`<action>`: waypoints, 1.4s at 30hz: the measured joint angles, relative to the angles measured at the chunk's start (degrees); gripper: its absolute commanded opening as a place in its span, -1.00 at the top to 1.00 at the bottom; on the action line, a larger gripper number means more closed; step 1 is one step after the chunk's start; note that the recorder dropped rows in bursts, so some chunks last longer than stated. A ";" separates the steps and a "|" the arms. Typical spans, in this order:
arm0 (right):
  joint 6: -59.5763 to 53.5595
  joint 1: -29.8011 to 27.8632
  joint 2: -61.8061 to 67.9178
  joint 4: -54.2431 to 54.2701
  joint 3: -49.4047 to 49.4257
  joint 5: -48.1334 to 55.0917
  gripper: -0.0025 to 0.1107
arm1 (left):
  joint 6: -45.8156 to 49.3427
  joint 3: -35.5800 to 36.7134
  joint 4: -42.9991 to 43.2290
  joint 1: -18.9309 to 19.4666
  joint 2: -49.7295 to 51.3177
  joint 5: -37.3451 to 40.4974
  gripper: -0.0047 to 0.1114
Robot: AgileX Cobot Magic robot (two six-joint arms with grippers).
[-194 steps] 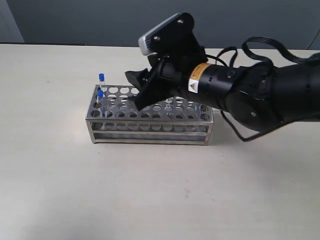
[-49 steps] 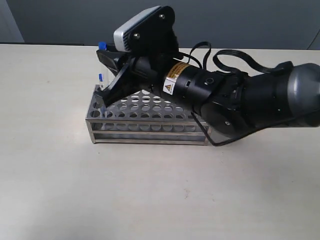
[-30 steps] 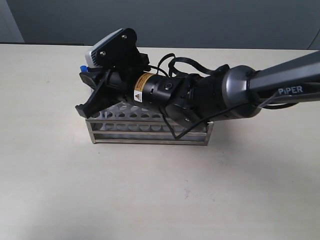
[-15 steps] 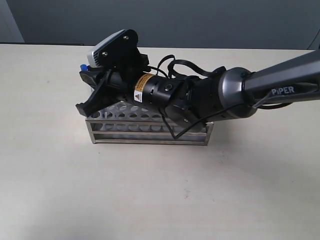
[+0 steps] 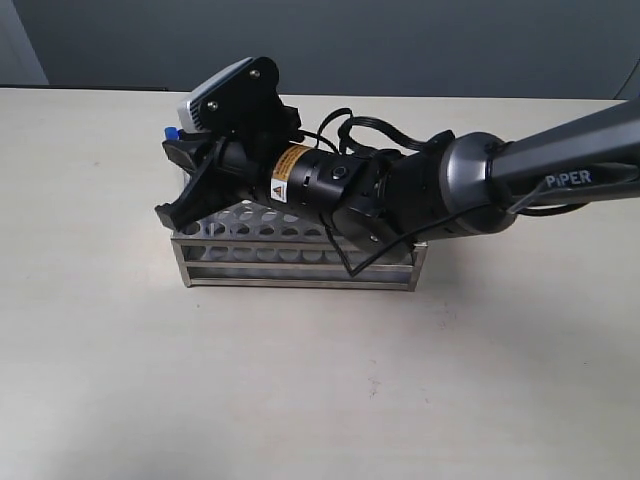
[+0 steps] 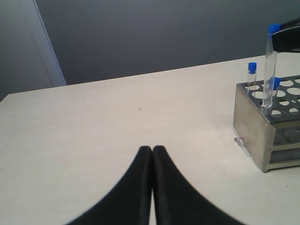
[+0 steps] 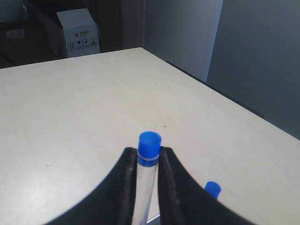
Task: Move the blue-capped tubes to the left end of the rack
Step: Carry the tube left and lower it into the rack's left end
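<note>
The pale table (image 5: 100, 350) spreads under everything. Across it the black right arm (image 5: 450, 190) reaches over the steel rack (image 5: 300, 262), which sits directly beneath the right pincer (image 7: 147, 154), with its left end under the fingertips. The left pincer (image 6: 152, 151) sits low over bare table, well apart from the rack, its jaws pressed together with nothing between them. The right pincer is narrowed onto a blue-capped tube (image 7: 149, 143), gripping it just below the cap, which stands clear above the fingers. This tube hangs upright from the pincer, and its lower end reaches the rack's top plate at the end row. Whether it sits in a hole cannot be told. Two other blue-capped tubes (image 6: 252, 71) stand in end holes just beside the held one, lower than the right pincer.
</note>
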 measured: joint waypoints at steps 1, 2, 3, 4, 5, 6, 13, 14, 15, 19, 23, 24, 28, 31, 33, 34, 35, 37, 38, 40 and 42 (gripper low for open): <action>0.00 0.00 -0.12 0.00 0.00 0.00 0.97 | 0.00 0.00 0.00 0.00 0.00 0.00 0.91; -0.05 0.00 -0.24 0.00 0.00 0.05 0.97 | 0.00 0.00 0.00 0.00 0.00 0.00 0.91; -0.15 0.00 -0.38 0.00 0.00 0.37 0.97 | 0.00 0.00 0.00 0.00 0.00 0.00 0.91; -0.27 0.00 -0.47 0.00 0.00 0.51 0.97 | 0.00 0.00 0.00 0.00 0.00 0.00 0.91; -0.28 0.00 -0.62 0.00 0.00 0.79 0.97 | 0.00 0.00 0.00 0.00 0.00 0.00 0.91; -0.37 -0.14 -0.74 0.00 0.00 0.91 0.97 | 0.00 0.00 0.00 0.00 0.00 0.00 0.91; -0.50 -0.84 -1.32 -0.22 0.00 2.14 0.97 | 0.00 0.00 0.00 0.00 0.00 0.00 0.91; -0.50 -0.84 -1.33 -0.22 0.00 2.48 0.97 | 0.00 0.00 0.00 0.00 0.00 0.00 0.91; -0.60 -0.84 -1.33 -0.22 0.00 2.45 0.97 | 0.00 0.00 0.00 0.00 0.00 0.00 0.91; -1.33 -1.22 -1.69 -0.34 0.00 2.96 0.97 | 0.00 0.00 0.00 0.00 0.00 0.00 0.91; -1.78 -1.56 -2.03 -0.25 0.00 3.48 0.97 | 0.00 0.00 0.00 0.00 0.00 0.00 0.91; -1.76 -1.59 -2.03 -0.25 0.00 3.60 0.97 | 0.00 0.00 0.00 0.00 0.00 0.00 0.91; -1.90 -1.59 -2.03 -0.25 0.00 3.84 0.97 | 0.00 0.00 0.00 0.00 0.00 0.00 0.91; -2.02 -1.59 -2.13 -0.21 0.00 3.95 0.97 | 0.00 0.00 0.00 0.00 0.00 0.00 0.91; -2.02 -1.59 -2.13 -0.21 0.00 4.22 0.97 | 0.00 0.00 0.00 0.00 0.00 0.00 0.91; -2.02 -1.59 -2.13 -0.21 0.00 4.22 0.97 | 0.00 0.00 0.00 0.00 0.00 0.00 0.91; -2.02 -1.59 -2.13 -0.21 0.00 4.22 0.97 | 0.00 0.00 0.00 0.00 0.00 0.00 0.91; -2.02 -1.59 -2.13 -0.21 0.00 4.22 0.97 | 0.00 0.00 0.00 0.00 0.00 0.00 0.91; -2.02 -1.59 -2.13 -0.21 0.00 4.33 0.97 | 0.00 0.00 0.00 0.00 0.00 0.00 0.91; -2.02 -1.59 -2.21 -0.21 0.00 4.45 0.97 | 0.00 0.00 0.00 0.00 0.00 0.00 0.91; -2.02 -1.59 -2.21 -0.21 0.00 4.45 0.97 | 0.00 0.00 0.00 0.00 0.00 0.00 0.91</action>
